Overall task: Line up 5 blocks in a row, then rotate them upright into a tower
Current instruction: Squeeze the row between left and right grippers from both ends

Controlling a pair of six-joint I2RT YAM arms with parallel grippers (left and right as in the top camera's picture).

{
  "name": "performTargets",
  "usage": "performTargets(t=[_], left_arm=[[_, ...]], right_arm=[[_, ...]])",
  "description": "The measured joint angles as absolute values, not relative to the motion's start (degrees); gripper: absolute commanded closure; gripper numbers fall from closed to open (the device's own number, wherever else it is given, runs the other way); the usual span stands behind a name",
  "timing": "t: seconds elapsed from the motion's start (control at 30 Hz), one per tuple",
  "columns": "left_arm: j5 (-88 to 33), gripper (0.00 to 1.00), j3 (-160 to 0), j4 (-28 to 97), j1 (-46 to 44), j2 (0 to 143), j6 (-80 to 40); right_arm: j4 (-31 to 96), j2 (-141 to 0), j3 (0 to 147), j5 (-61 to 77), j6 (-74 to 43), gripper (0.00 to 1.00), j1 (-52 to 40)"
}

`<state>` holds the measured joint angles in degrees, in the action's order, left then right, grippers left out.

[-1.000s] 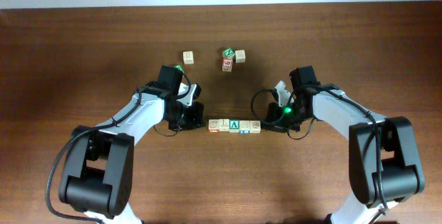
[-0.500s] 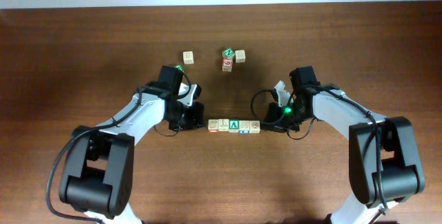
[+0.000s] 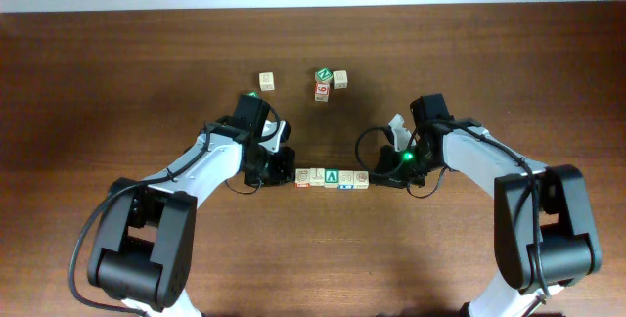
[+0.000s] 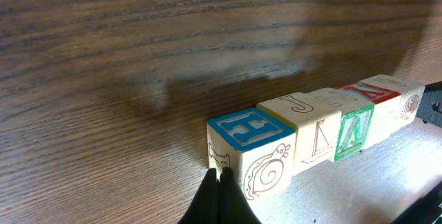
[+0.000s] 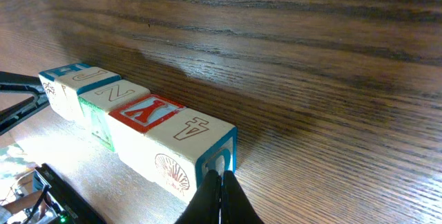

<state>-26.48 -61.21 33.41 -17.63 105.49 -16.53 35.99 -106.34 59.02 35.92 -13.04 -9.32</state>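
Left gripper (image 4: 219,198) and right gripper (image 5: 221,196), each pressed together, sit at opposite ends of the blocks (image 3: 333,177); rotation appears pending, probably needing opposed sideways pushes.

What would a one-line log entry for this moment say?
blocks: five in one tight row on table | left gripper: shut, tip at blue H block | right gripper: shut, tip at opposite end
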Motion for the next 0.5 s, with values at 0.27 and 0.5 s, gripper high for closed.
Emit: performTargets(t=[0.27,0.5], left_arm=[[-25.2,1.0,-61.2,33.3,-17.6,105.5,-16.5],[-24.2,1.0,-61.2,33.3,-17.6,105.5,-16.5]], right_arm=[[35.8,-106.3,59.0,37.8,-10.0,0.96,-9.3],[35.3,-106.3,59.0,39.4,-8.8,0.96,-9.1]])
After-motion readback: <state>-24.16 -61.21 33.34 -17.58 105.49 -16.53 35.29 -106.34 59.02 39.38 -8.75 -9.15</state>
